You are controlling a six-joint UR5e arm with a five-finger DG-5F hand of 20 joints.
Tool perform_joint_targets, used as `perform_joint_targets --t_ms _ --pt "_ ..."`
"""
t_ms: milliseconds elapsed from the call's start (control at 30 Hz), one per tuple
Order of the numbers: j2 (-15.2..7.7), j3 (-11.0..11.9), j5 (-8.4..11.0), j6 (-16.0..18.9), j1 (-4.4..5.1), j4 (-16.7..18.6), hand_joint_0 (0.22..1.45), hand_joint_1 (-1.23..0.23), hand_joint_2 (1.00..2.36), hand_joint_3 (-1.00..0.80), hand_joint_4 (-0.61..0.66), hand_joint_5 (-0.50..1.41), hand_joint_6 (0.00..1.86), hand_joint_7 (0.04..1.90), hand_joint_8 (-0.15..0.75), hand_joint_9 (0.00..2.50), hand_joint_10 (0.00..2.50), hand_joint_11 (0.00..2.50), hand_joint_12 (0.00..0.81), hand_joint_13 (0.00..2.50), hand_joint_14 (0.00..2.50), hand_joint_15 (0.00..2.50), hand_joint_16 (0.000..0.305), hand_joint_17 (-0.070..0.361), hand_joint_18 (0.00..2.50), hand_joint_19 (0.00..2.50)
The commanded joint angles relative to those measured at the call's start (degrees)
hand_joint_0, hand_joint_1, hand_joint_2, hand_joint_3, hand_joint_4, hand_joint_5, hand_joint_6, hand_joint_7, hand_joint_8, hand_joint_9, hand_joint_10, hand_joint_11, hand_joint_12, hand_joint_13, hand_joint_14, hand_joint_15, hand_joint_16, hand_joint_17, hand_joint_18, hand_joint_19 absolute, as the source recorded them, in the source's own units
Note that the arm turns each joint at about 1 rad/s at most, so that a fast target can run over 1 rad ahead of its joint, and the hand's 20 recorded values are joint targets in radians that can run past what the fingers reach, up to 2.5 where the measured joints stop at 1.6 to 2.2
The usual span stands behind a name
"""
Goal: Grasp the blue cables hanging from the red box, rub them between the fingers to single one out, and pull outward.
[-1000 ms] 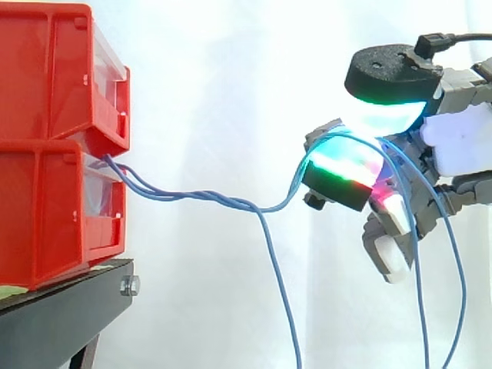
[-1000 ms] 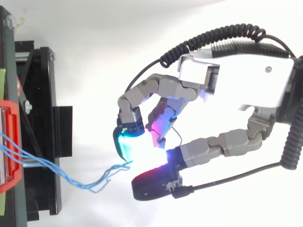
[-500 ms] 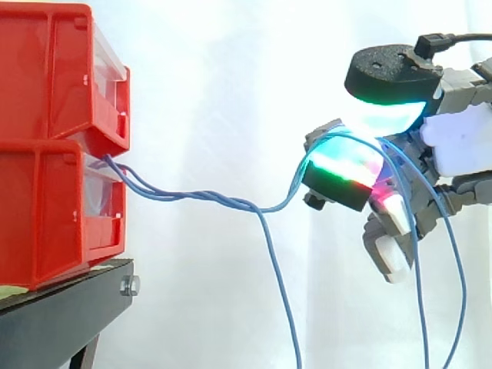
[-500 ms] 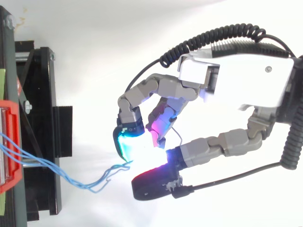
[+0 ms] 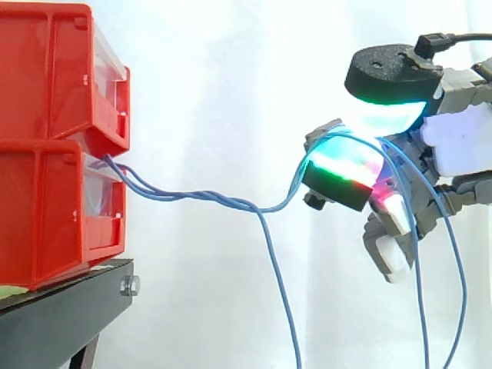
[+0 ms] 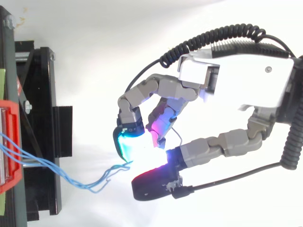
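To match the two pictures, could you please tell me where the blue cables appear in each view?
Side view: blue cables span the middle, from the red box at left to the fingers at right.
Top view: lower left, between the same two.
Shared landmark: the red box.

Only blue cables (image 5: 207,198) cross open space beside red bins (image 5: 54,138).

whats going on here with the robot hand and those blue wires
A robot hand has pinched the blue cables between its glowing fingertips, out in front of the red box on the black stand. The cables sag slightly from the box to the hand, with loose ends hanging below it. Several strands run into the grip together.
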Motion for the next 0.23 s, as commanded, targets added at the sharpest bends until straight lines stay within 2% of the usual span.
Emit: perform_joint_targets --t_ms 0,200 --pt "0.00 0.00 0.00 0.00 0.00 0.00 0.59 -0.81 1.00 0.01 0.01 -0.07 0.87 1.10 0.283 1.14 0.01 0.48 0.411 0.94 0.02 0.61 0.056 0.126 0.83 0.49" --pt "0.00 0.00 0.00 0.00 0.00 0.00 0.59 -0.81 1.00 0.01 0.01 -0.06 0.87 1.09 0.283 1.14 0.02 0.47 0.409 0.94 0.02 0.61 0.056 0.126 0.83 0.50"
